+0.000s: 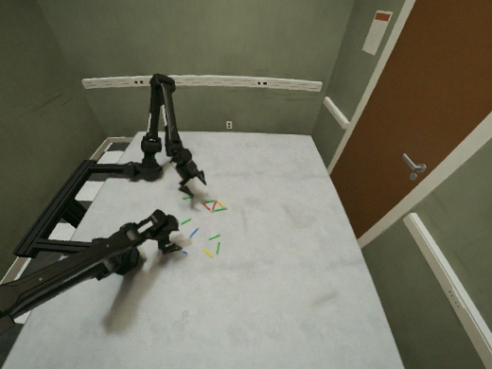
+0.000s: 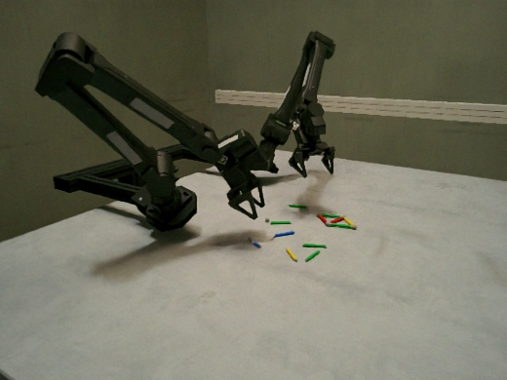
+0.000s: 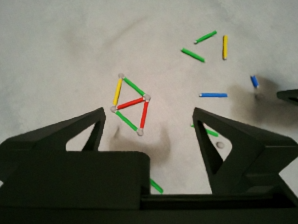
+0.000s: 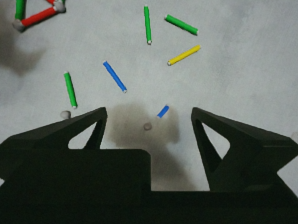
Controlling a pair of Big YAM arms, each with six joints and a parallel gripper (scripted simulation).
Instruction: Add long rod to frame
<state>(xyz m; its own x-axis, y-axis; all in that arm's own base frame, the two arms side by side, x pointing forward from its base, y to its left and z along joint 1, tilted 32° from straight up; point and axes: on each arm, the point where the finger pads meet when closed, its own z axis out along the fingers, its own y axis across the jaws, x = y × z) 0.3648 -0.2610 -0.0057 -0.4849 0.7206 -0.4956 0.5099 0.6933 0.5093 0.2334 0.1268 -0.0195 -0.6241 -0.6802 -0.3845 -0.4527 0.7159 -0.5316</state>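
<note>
The frame (image 1: 214,205) (image 2: 341,226) (image 3: 131,103) (image 4: 40,17) lies flat right of centre in the exterior view, two joined triangles, with the left gripper (image 1: 198,189) (image 2: 318,174) (image 3: 148,112) above the table near it, fingers spread and nothing between them. The right gripper (image 1: 179,239) (image 2: 258,212) (image 4: 149,111), likewise spread and holding nothing, is above the table near a short-looking blue rod (image 1: 184,253) (image 2: 256,245) (image 3: 254,81) (image 4: 163,111) and a loose ball (image 2: 251,239) (image 4: 147,127). Around them, at the left wrist view's upper right, lie a longer blue rod (image 1: 194,232) (image 2: 284,234) (image 3: 213,95) (image 4: 115,76) and a yellow rod (image 1: 207,253) (image 2: 292,254) (image 3: 225,47) (image 4: 184,55) beside two green ones, while the gripper's body partly hides another green rod (image 3: 156,186) at the bottom.
</note>
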